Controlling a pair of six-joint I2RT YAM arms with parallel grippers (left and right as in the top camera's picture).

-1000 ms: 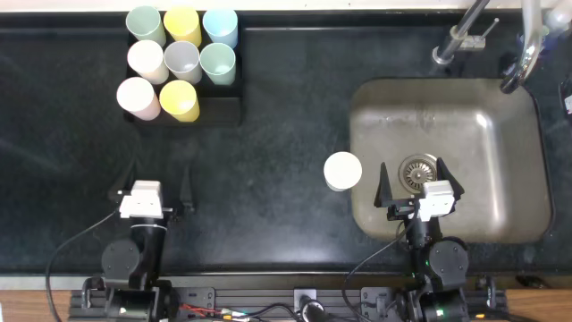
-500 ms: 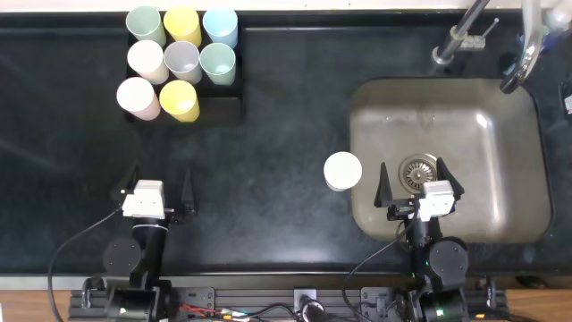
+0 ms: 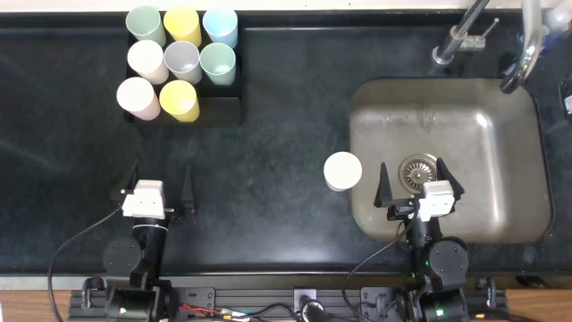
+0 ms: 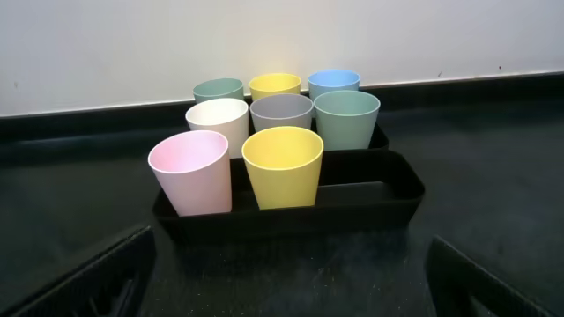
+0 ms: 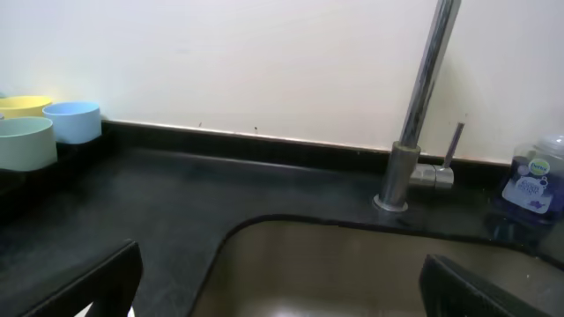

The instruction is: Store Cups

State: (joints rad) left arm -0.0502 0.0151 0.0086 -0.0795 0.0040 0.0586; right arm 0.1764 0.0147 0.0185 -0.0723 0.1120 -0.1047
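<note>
Left pincer (image 3: 161, 176) is held well above the table (image 3: 268, 152), fingers apart and holding nothing. It faces the tray squarely, which looks like a waiting pose. Right pincer (image 3: 414, 174) is likewise spread and empty, high over the near part of the sink (image 3: 483, 134), with the loose cup just to its left.

The sink takes up the table's right side. The tray (image 3: 223, 109) sits at the far left near the back wall, well apart from the sink, so any cup from the sink side has to travel across the table to be stored.

Eight cups (image 4: 282, 114) stand upright and mouth up in the tray, one per compartment. The slot (image 4: 366, 194) at the near right corner, beside the yellow cup (image 4: 282, 165), is bare. I judge it is the place meant for the last cup.

The loose cup (image 3: 342, 171) stands on the table just beside the sink's left rim, touching neither pincer. It is nearer the right arm, so that arm seems the likelier one to fetch it.

Against the earlier frames, the left pincer has stayed practically where it was. The right arm, the tray, its cups and the loose cup lie as they did.
</note>
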